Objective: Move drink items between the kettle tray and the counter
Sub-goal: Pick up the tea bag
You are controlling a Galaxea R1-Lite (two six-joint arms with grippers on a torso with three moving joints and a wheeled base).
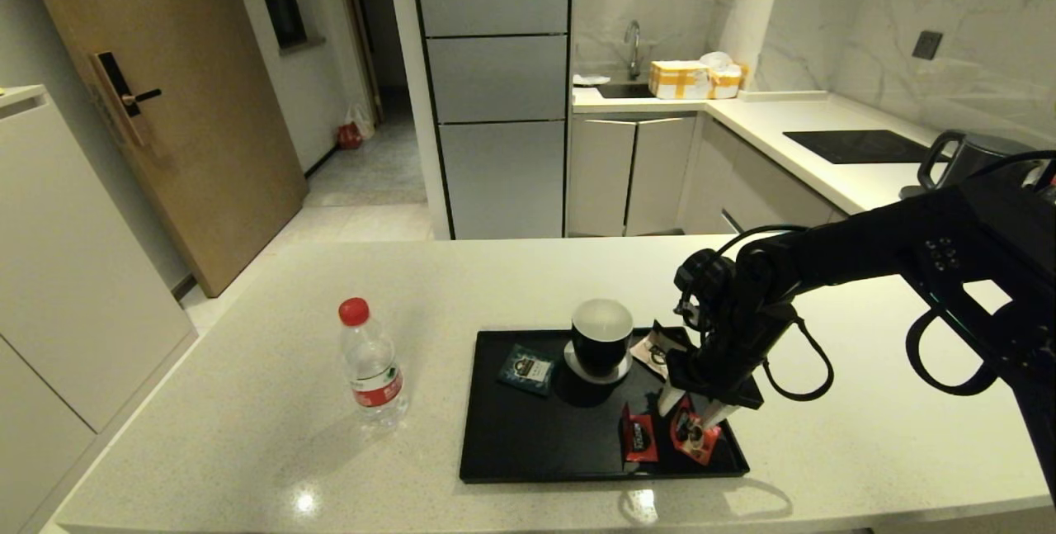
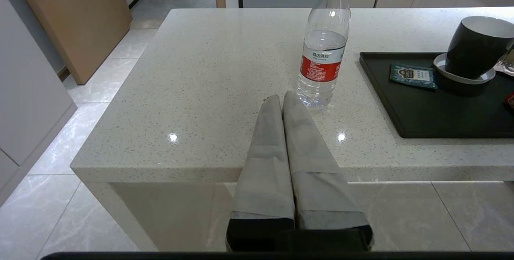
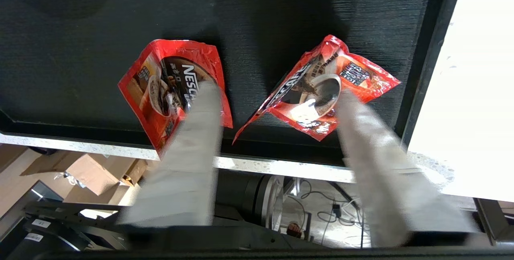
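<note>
Black tray (image 1: 528,451) sits on the pale speckled counter (image 1: 247,435). It carries two red sachets, one teal sachet (image 1: 525,370), one black mug (image 1: 601,337) on a saucer, and one further pale packet (image 1: 652,350) behind the right arm; that packet is partly hidden, so its kind cannot be told.

Count of drink items: one water bottle (image 1: 372,365) and two red sachets, the left red sachet (image 1: 639,435) and the right red sachet (image 1: 693,437).

Progress, as a judgement: the water bottle stands upright on the counter, to the left of the tray and apart from it, so that transfer looks complete. Both red sachets lie at the near right corner of the tray, so the sachet transfer is not yet done.

Right gripper (image 1: 691,412) is lowered over that corner. In the right wrist view its fingers stand apart, one over each sachet, with the inner edge of the right red sachet (image 3: 321,91) between them. Nothing is gripped yet; which sachet is the target cannot be told with certainty.

Left gripper (image 2: 283,101) is parked off the near counter edge, pointing at the bottle, fingers pressed together and empty.
</note>
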